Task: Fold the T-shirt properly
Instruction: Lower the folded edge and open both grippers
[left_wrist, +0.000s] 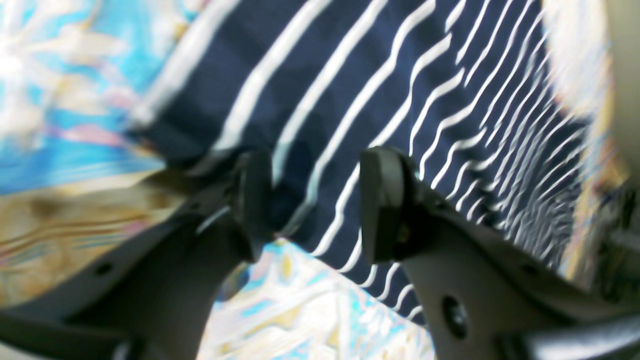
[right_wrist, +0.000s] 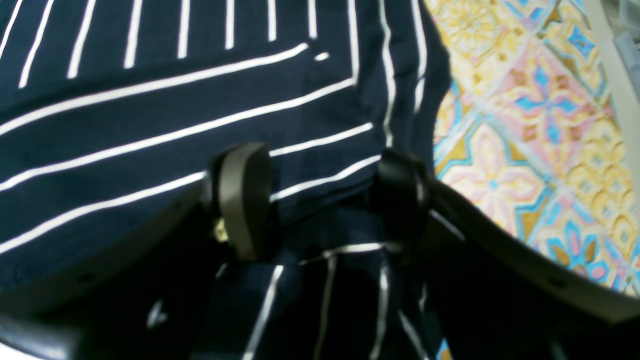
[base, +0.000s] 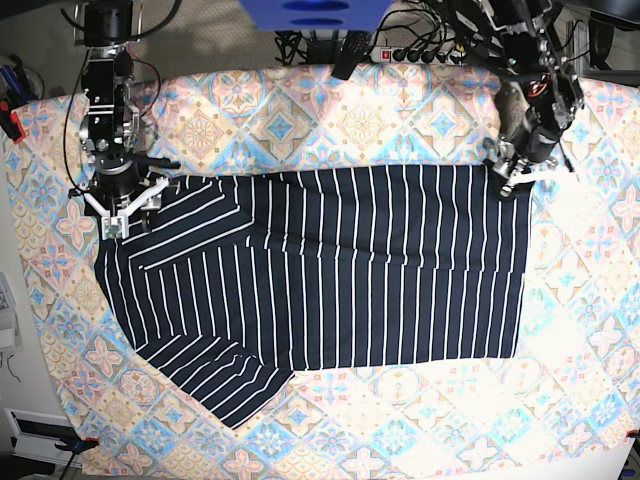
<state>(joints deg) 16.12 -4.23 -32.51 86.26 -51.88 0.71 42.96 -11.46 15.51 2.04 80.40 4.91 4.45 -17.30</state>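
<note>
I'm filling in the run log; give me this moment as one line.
stage: one fold laid | left tool: open at hem corner | right tool: open at shoulder edge | navy white-striped fabric T-shirt: flat on pastel tile-patterned cloth

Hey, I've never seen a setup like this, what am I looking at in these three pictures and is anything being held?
It is a robot with two arms folding a T-shirt. The overhead picture shows the navy striped shirt spread on a pastel patterned cloth. The other two pictures come from cameras on the wrists, looking past each gripper's two fingers. The left gripper is at the shirt's hem corner, on the right of the overhead picture; the right gripper is at the shoulder edge. Both sets of jaws stand apart over the fabric, so nothing seems to be held.
</note>
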